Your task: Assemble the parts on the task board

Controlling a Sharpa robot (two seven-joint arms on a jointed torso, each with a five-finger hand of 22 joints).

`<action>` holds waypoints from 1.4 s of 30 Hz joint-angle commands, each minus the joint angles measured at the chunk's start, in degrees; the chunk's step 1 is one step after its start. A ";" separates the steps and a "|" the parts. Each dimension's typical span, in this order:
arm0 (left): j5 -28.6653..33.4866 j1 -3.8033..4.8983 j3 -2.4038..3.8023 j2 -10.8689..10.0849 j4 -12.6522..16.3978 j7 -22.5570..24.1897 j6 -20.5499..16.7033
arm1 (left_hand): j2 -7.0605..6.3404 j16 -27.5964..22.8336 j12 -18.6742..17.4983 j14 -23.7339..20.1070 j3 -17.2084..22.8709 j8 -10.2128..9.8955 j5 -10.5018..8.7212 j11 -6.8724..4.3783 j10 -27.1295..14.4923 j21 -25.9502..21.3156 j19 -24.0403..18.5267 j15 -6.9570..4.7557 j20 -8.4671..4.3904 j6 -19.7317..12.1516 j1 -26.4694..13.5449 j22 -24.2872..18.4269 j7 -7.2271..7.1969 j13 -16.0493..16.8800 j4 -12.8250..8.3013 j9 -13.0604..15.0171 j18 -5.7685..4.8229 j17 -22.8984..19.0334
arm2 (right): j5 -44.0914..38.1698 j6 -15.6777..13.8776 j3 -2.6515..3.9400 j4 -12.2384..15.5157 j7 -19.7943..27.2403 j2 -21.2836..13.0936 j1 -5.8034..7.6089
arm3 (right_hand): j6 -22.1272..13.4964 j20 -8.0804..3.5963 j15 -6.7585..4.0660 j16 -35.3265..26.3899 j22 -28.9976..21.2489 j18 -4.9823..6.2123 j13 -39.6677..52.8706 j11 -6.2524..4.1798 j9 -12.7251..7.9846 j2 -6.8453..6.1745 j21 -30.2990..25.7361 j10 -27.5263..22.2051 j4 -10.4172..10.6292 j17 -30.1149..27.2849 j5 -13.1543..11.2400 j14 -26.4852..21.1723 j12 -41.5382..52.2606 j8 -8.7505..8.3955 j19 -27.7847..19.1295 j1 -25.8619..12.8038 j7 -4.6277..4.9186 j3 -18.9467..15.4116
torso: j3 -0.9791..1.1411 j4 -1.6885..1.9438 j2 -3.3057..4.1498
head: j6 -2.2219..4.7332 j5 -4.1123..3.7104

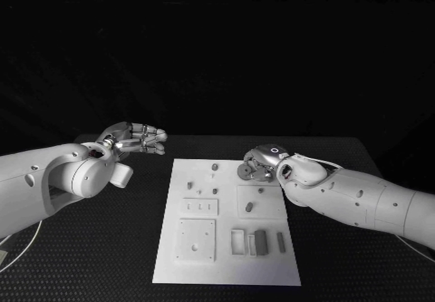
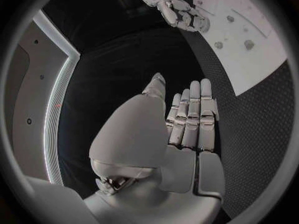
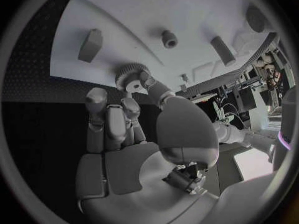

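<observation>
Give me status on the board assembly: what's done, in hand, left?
Early. Done: nothing clearly; a few small pegs already stand in the task board. In hand: the right hand holds a gear in its fingers over the board's far edge. Left hand is open, off the board. Left: grey blocks still lie loose near the front.

The scene is dim and nearly colourless, the background beyond the black table (image 1: 109, 251) lost in darkness. Light falls from above, making the flat white task board (image 1: 227, 264) the brightest surface, with soft glints on the silver fingers. Both wrist views bend straight edges strongly toward their dark circular rims, where detail softens.
</observation>
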 commanded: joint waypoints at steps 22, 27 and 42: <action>-0.16 0.06 0.04 -0.09 0.42 0.50 0.37 | -0.24 -0.39 -0.26 0.17 -0.42 -0.37 0.01 -0.26 -0.34 -0.28 0.35 0.19 -0.04 0.13 -0.42 -0.04 -0.03 -0.08 -0.02 -0.06 0.95 0.06 | -10.72 -5.75 1.51 9.83 -7.53 0.72 0.98 | 3.58 0.38 -0.69 -0.16 0.98 6.23 -0.23 -0.29 0.22 -0.22 0.22 0.31 0.20 -0.17 0.00 -0.13 0.04 0.23 0.13 -1.20 1.16 -0.15 | -0.07 -0.01 0.03 | 1.30 0.54; -0.16 0.06 0.04 -0.01 0.46 0.56 0.44 | -0.31 -0.41 -0.26 0.18 -0.42 -0.38 0.02 -0.28 -0.35 -0.29 0.34 0.17 -0.06 0.12 -0.38 -0.04 -0.03 -0.08 -0.08 -0.06 0.97 0.08 | -12.05 -6.27 1.18 9.27 -7.83 2.72 0.98 | 3.65 0.41 -0.85 -0.20 0.92 6.23 -0.62 -0.38 0.17 -0.66 0.22 0.20 0.38 -0.29 -0.02 -0.14 -0.29 0.17 0.29 -1.71 1.03 -0.15 | -0.07 0.13 0.08 | 1.85 1.05; -0.16 0.07 0.06 -0.05 0.55 0.57 0.58 | -0.43 -0.43 -0.28 0.19 -0.41 -0.40 0.01 -0.28 -0.38 -0.31 0.35 0.16 -0.09 0.09 -0.29 -0.03 0.00 -0.09 -0.13 -0.07 1.00 0.11 | -12.27 -3.88 -1.03 6.59 -8.24 6.39 0.94 | 3.64 0.38 -0.92 -0.22 0.88 6.23 -0.65 -0.44 0.12 -0.59 0.20 0.32 0.33 -0.36 -0.02 -0.14 -0.30 0.10 0.37 -1.65 0.99 0.05 | -0.04 0.17 0.12 | 1.19 1.45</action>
